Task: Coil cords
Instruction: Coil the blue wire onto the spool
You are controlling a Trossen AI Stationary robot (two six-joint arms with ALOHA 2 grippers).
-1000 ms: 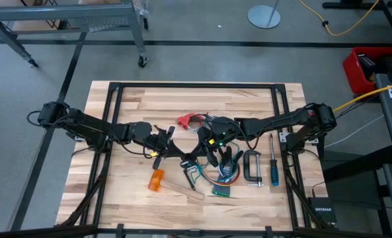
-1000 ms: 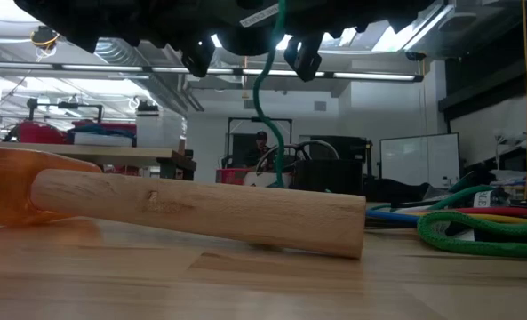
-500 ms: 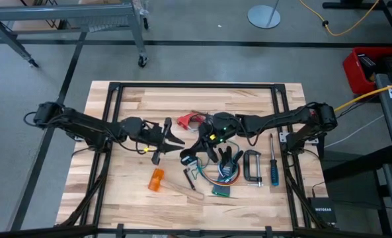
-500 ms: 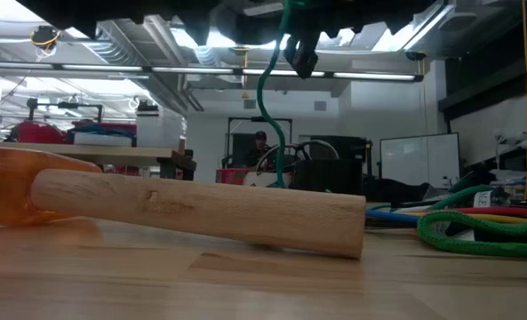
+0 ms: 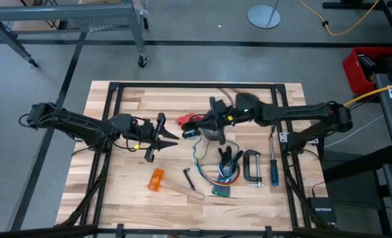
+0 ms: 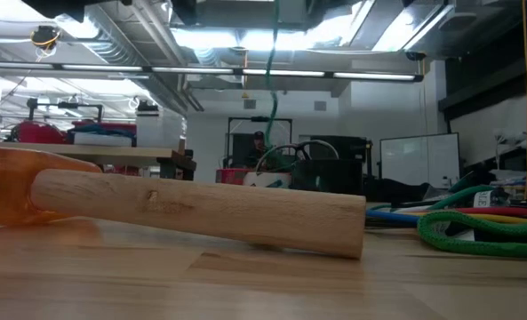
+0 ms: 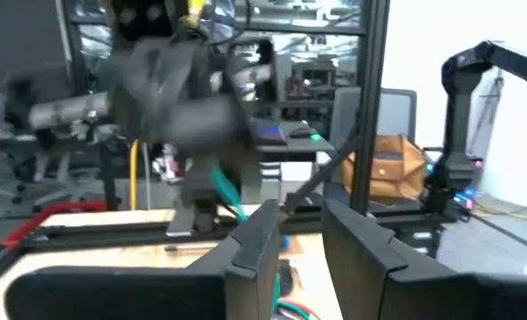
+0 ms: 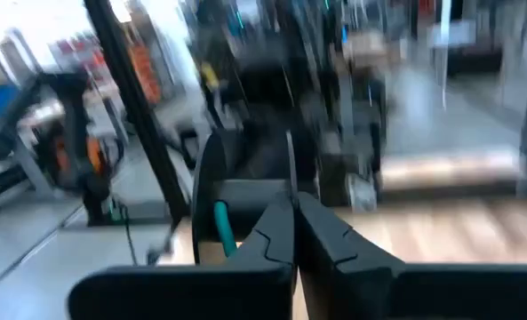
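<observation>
While the right gripper [image 5: 194, 129] hangs above mid-bench, fingers pressed shut on a thin green cord [image 8: 222, 226], seen in right wrist view lying beside the closed fingers. Cord runs down from gripper, in low view as a green vertical line [image 6: 271, 53], to the tangle of thin dark and coloured cords [image 5: 212, 173] on the wooden slatted bench [image 5: 129, 99]. Red plastic end piece [image 5: 184, 121] just beside the right gripper. Left gripper [image 5: 161, 136] well left of the tangle, fingers parted, nothing between them in left wrist view [image 7: 299, 238].

Nearby: black C-clamp [image 5: 252, 166], blue-handled screwdriver [image 5: 273, 165], orange-headed mallet with wooden handle [image 5: 157, 180].

Risks, judged:
- Lifted cord likely threaded through the tangle; further pull could drag the whole bundle and tighten a knot.
- Cord sits at edge of closed fingers; could slip out under tension.
- Dragged loops might snag the clamp or screwdriver.
- Coiling unstarted; left gripper far from slack.
</observation>
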